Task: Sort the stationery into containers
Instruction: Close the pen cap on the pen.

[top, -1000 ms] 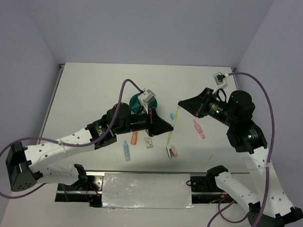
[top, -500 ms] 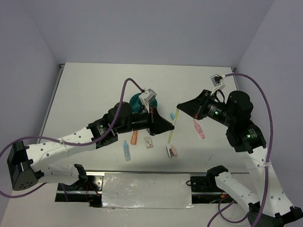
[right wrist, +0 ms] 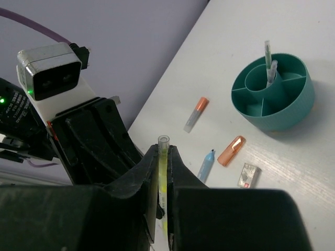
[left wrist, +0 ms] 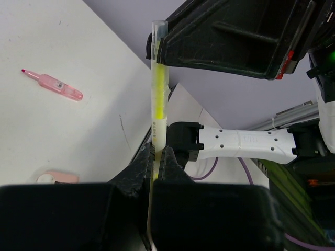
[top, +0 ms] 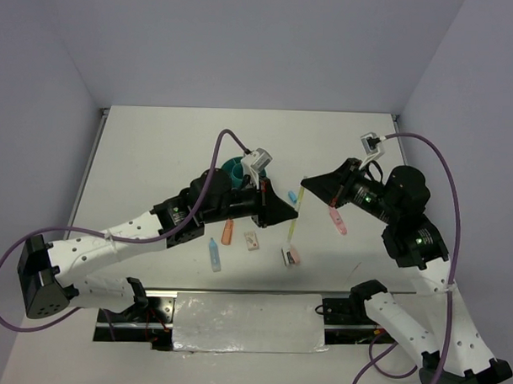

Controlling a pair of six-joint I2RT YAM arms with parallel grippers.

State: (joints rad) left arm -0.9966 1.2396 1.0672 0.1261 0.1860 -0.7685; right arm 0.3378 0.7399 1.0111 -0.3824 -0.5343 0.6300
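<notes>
1. Left wrist view: a slim yellow pen (left wrist: pixel 158 89) of smooth translucent plastic, with a clear tubular end, runs upright through the middle of the frame
2. The left gripper (left wrist: pixel 157 152) has matte black, wedge-shaped fingers; they are clamped tight on the lower part of the pen
3. At the top of that frame, the angular black fingers of the right gripper (right wrist: pixel 163 159) meet the pen's upper end; in the right wrist view they press against both sides of it, holding it, with its open tip poking out between them
4. In the top external view the pen hangs slanted above the matte white table (top: pixel 157 146), just right of centre, bridging the two grippers and apart from the bowl
5. A round teal plastic organiser bowl (right wrist: pixel 296 112) sits at the upper right of the right wrist view, glossy, with wedge compartments around a central round cup; thin pens (right wrist: pixel 268 60) stand in that cup
6. Left of and below the bowl lie a grey marker with an orange cap (right wrist: pixel 196 113), a stubby orange marker (right wrist: pixel 232 150), a light-blue marker (right wrist: pixel 206 164) and a small white rectangular piece (right wrist: pixel 249 175)
7. A pink stubby marker (left wrist: pixel 55 83) lies at the upper left of the left wrist view, and a pink-and-white piece (left wrist: pixel 55 178) at the lower left
</notes>
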